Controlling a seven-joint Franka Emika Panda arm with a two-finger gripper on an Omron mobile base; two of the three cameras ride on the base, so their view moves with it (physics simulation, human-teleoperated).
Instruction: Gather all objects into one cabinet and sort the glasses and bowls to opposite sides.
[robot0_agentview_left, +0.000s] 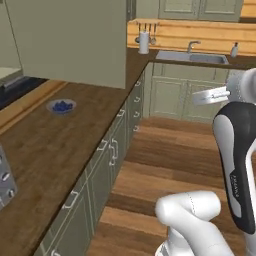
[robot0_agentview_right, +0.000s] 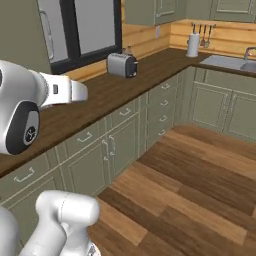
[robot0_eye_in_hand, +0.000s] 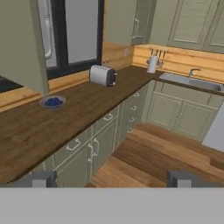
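My gripper (robot0_eye_in_hand: 113, 179) is open and holds nothing; its two dark fingertips (robot0_eye_in_hand: 41, 179) stand wide apart, high above the wooden floor and away from the counter. A small squat blue bowl with a pale rim (robot0_agentview_left: 61, 106) (robot0_eye_in_hand: 53, 102) sits alone on the dark wooden counter (robot0_agentview_left: 55, 150), far to the left of the gripper. Above it hangs the olive-green cabinet (robot0_agentview_left: 65, 40) (robot0_eye_in_hand: 19, 43), whose inside is hidden. A curved light-grey bar handle (robot0_eye_in_hand: 46, 33) shows beside it. The other bowls are out of view.
A silver toaster (robot0_agentview_right: 122, 65) (robot0_eye_in_hand: 103, 75) stands on the counter by the dark window. A paper towel roll (robot0_agentview_left: 144, 42), a sink (robot0_agentview_left: 200, 57) and a soap dispenser (robot0_agentview_left: 234, 49) sit on the back counter. Base cabinets with drawers (robot0_agentview_right: 125, 135) line the wooden floor (robot0_agentview_right: 190, 190).
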